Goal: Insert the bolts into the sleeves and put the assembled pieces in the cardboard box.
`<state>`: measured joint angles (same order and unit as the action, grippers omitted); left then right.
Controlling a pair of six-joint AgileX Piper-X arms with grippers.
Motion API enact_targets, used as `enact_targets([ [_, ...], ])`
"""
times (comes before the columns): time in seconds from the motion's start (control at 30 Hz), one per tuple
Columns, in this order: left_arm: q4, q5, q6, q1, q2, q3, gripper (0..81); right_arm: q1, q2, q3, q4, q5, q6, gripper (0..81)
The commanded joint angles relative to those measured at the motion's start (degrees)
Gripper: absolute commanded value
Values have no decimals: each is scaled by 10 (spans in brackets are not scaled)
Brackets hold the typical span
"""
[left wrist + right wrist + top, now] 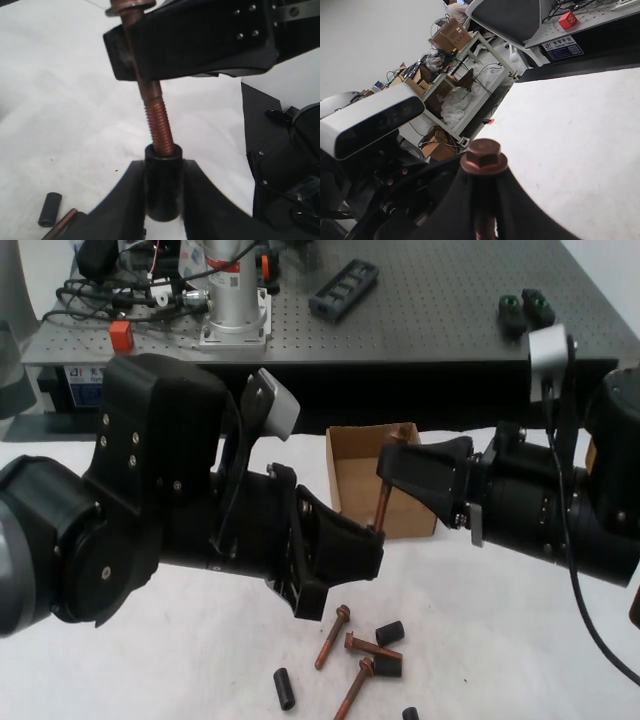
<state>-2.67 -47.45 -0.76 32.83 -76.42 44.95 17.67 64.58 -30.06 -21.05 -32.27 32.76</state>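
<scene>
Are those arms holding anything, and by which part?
Left jaws clamp the black sleeve by its sides; right jaws grip the copper bolt by its shank under the head.

The left arm [130, 510] stretches in level from the left side, and the left hand [372, 540] has its 2 fingers closed on a black sleeve [162, 192] held upright. The right arm [560, 510] comes in level from the opposite side. The right hand [388, 472] sits just above the left hand, clamped on a bolt [159, 122] that points straight down with its tip in the sleeve's mouth.
</scene>
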Motion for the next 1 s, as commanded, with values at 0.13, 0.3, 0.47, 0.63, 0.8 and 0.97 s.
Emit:
enact_targets([
  [0.13, 16, 9, -5, 0, 7, 4, 7, 5, 2, -1, 17, -27, -40, 79],
  [0.3, 55, 9, -3, 0, 7, 4, 7, 5, 2, -1, 18, -32, -71, 413],
  [0.47, 90, 65, -3, 0, 7, 4, 7, -25, -26, -1, 21, -32, -68, 411],
  [0.63, 162, 114, -1, 0, -6, 4, 7, -95, -86, -1, 82, -35, -75, 411],
  [0.8, 304, 206, -68, 0, -49, 8, 7, -165, -151, -1, 210, -32, -138, 411],
  [0.97, 206, 287, -203, -1, -149, 109, 7, -204, -173, -1, 339, 20, -190, 411],
])
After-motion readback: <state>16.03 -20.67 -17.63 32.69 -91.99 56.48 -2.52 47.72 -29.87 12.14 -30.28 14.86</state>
